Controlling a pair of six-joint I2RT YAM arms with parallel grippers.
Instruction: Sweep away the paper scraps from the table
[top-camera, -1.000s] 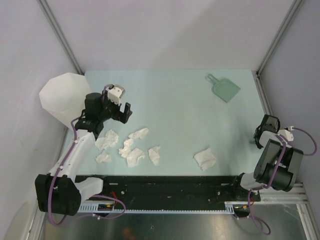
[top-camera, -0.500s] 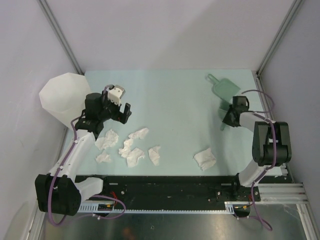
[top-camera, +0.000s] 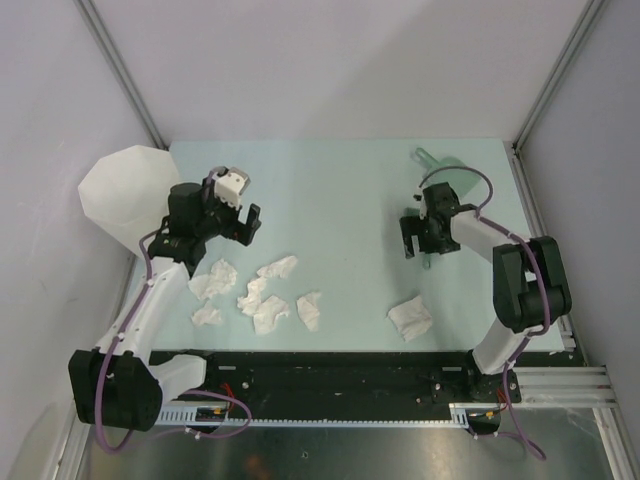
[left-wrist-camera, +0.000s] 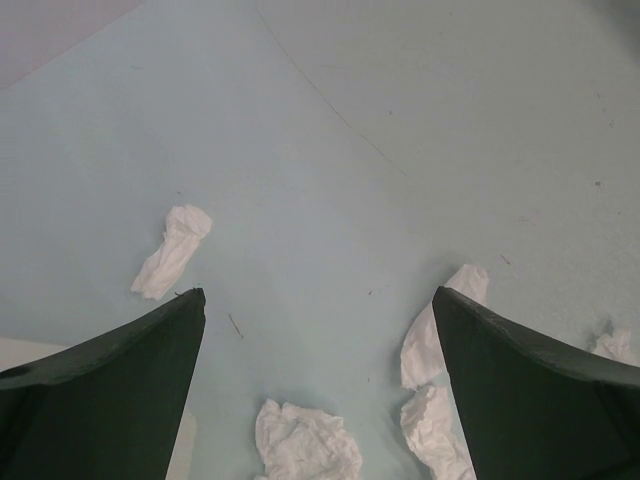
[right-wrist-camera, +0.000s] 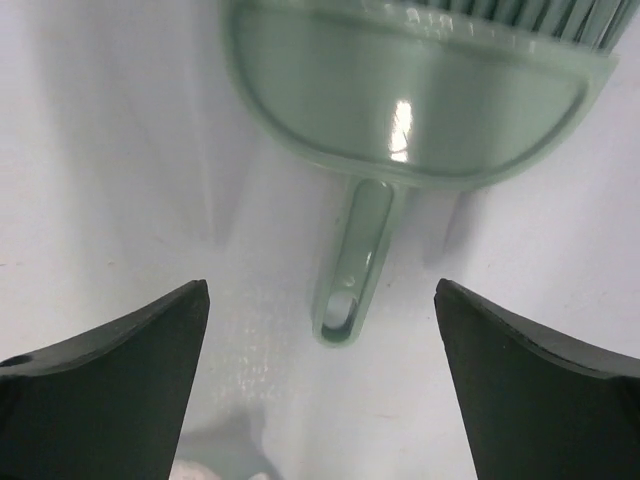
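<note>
Left tool (top-camera: 250, 228): I read its fingers as spread wide with nothing between them, poised over the tabletop (top-camera: 340, 200) just beyond the main cluster of paper scraps (top-camera: 255, 295). Its wrist view shows several of these lying on the bare surface below and ahead of the fingers. Right tool (top-camera: 416, 245): fingers likewise wide apart and gripping nothing. In its wrist view the handle (right-wrist-camera: 352, 270) of the green brush (right-wrist-camera: 410, 80) lies in the gap between them, bristle end farther off, and I cannot tell whether anything touches. Overhead, this tool sits near the dustpan, toward the far right. A single scrap (top-camera: 410, 318) lies apart from the cluster, near the front edge, right of centre. A white faceted bin (top-camera: 125, 195) stands at the far-left corner.
</note>
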